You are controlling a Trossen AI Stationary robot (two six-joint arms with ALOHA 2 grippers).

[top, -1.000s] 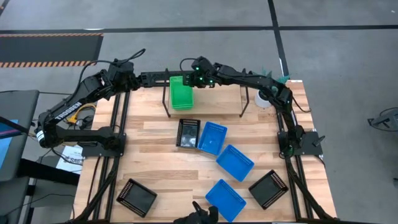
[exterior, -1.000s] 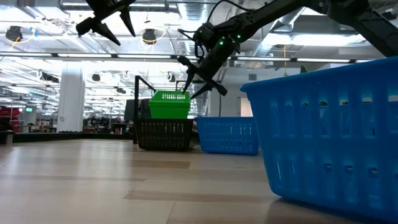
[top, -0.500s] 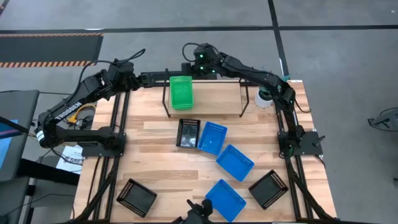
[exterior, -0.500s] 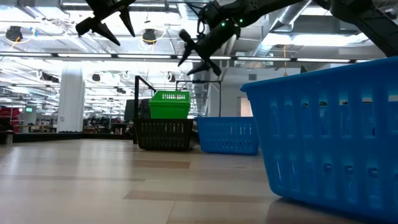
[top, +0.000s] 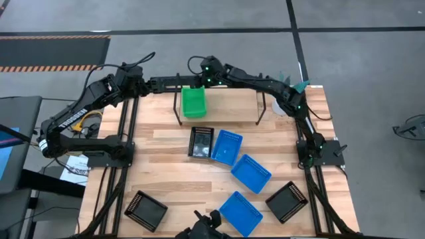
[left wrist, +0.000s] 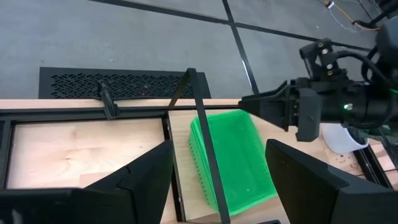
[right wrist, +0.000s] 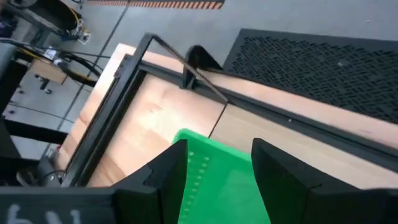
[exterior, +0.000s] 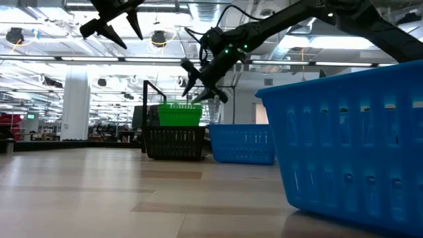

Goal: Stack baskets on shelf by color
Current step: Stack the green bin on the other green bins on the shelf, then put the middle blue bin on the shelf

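**Right claw dipped back toward the green stack**

Your right claw had dropped from its raised position of half a second before and sat just above the green baskets, fingers spread apart and holding nothing. That stack itself had settled lower; it rested on the shelf at the shelf's left end, near the worktop's far edge.

By the look of it, the green group was done and the step in hand was the release or a last nudge to settle it. Your next move probably called for lifting clear of the shelf's top rail, then reaching to the worktop's middle for a blue basket or the black basket touching it. Two more blue and two more black baskets lay toward the near edge.

Your left claw hung open and high by the far-left corner, unchanged.
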